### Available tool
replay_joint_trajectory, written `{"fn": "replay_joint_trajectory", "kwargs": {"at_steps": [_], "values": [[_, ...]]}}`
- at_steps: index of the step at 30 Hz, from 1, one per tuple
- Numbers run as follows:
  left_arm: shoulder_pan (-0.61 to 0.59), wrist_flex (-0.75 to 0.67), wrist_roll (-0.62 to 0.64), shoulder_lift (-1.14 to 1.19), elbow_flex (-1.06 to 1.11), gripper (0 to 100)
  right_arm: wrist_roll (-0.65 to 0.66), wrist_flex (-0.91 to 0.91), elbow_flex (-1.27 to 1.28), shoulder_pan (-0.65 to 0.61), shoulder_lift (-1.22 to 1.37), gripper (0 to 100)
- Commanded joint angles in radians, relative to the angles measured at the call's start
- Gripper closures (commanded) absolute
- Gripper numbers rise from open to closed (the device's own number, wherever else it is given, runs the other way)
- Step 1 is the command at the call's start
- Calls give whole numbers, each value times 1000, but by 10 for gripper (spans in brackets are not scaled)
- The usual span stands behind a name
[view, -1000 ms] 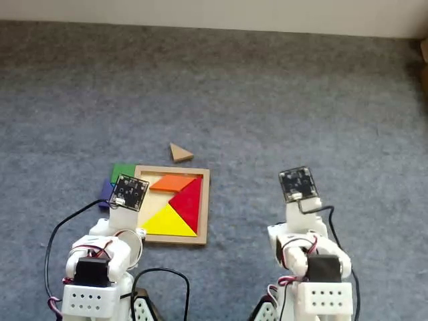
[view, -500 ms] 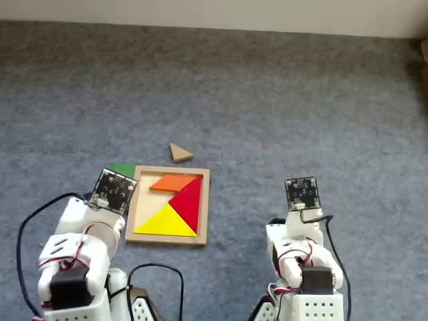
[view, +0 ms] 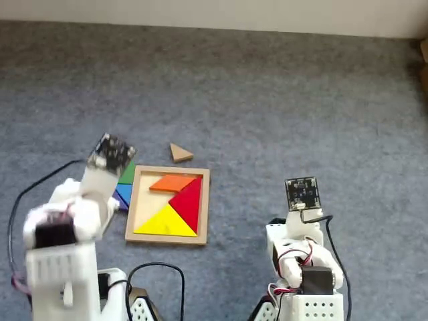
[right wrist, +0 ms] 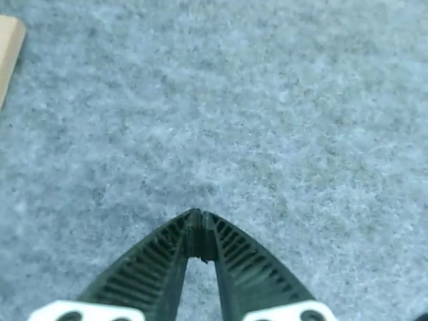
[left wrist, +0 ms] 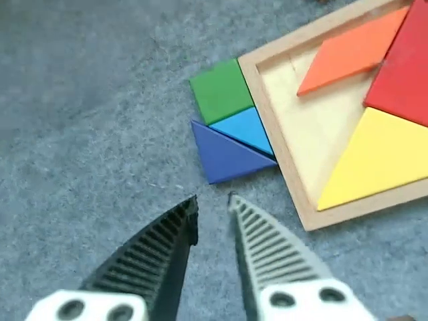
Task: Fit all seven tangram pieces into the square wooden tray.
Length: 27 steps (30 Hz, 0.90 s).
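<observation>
The square wooden tray (view: 205, 204) holds an orange parallelogram (view: 174, 182), a red triangle (view: 189, 201) and a yellow triangle (view: 166, 221); its left part is bare wood. Against the tray's left rim (left wrist: 276, 139) lie a green square (left wrist: 223, 90), a light blue triangle (left wrist: 244, 128) and a dark blue triangle (left wrist: 224, 157). A tan triangle (view: 179, 153) lies on the carpet behind the tray. My left gripper (left wrist: 212, 200) hovers a short way from the dark blue triangle, open a little and holding nothing. My right gripper (right wrist: 200, 215) is shut over bare carpet, right of the tray.
Grey carpet (view: 281, 100) covers the whole surface, with wide free room behind and to the right of the tray. The left arm (view: 73, 214) stands left of the tray, the right arm (view: 302, 221) well to its right. A tray corner (right wrist: 8, 47) shows in the right wrist view.
The left arm has swung left off the tray's left edge and risen, uncovering the blue pieces. The right arm drew back slightly a second ago and has since kept still.
</observation>
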Motion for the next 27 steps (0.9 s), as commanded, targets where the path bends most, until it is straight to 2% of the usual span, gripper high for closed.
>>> {"fn": "replay_joint_trajectory", "kwargs": {"at_steps": [1,6,16,21,27], "values": [[-16,-6,83,341,-168,787,-9,-22,94,8,-12,994],[-16,-84,229,622,-298,748,-9,-19,94,10,-12,994],[-19,-258,233,970,-397,748,-9,-16,94,12,-12,994],[-27,-327,338,1095,-484,748,-9,-16,94,13,-12,994],[-33,-333,371,1283,-636,748,-9,-15,94,13,-12,994]]}}
